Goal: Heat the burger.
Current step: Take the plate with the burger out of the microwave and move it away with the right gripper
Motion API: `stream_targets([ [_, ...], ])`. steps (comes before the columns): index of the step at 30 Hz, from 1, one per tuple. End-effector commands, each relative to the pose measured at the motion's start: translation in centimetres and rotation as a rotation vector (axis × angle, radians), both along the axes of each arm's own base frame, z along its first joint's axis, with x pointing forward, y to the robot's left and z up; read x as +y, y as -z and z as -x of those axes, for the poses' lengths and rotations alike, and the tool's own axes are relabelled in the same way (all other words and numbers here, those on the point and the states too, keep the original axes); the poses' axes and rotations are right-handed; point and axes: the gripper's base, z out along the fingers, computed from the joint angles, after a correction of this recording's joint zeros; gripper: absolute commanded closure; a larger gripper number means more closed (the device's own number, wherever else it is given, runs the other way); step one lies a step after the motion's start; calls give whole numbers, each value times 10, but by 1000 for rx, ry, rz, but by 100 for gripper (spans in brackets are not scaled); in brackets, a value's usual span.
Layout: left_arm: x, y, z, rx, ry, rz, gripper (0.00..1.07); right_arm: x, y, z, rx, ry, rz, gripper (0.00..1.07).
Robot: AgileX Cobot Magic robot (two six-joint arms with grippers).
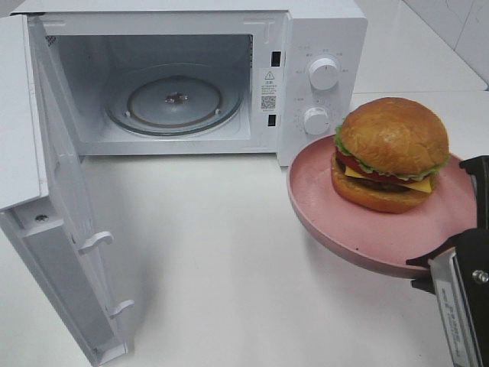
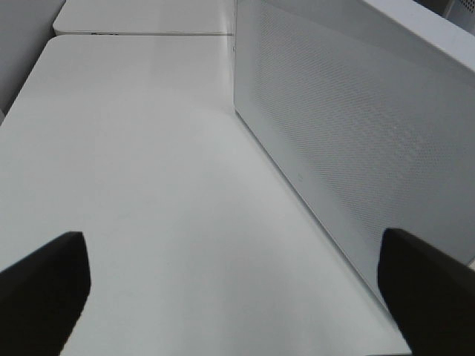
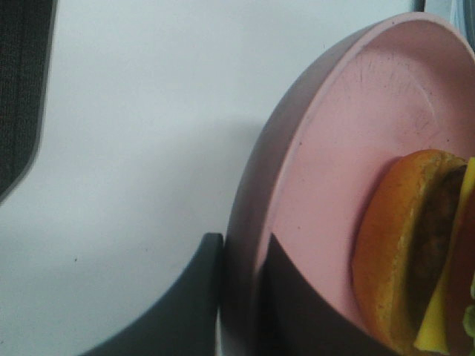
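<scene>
From above, the right gripper (image 1: 451,260) pinches the pink plate's (image 1: 321,210) rim, holding the burger (image 1: 391,153) aloft beside the open microwave (image 1: 321,30) on a white table (image 1: 229,267). The left gripper (image 2: 237,285) hangs wide open, empty. The right wrist shows fingers (image 3: 189,304) clamping the rim.

Right arm: it comes in from the lower right corner of the high view.
Right pincer (image 3: 239,297): closed on the rim of the plate (image 3: 326,148), one finger on each side.
Left pincer (image 2: 237,285): fingers wide apart, holding nothing.
</scene>
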Motion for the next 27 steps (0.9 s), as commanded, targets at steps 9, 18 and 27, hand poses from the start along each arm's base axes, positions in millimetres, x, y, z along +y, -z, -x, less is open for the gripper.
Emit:
stream_targets([
  [9,0,-1,0,-15,-2,2,9,-17,-7,-9,-71,318,-37,107],
  [18,0,-1,0,-15,-2,2,9,-25,-6,-14,-81,552,-86,107],
  [27,0,-1,0,-15,-2,2,9,-21,11,-27,-61,733,-29,107],
])
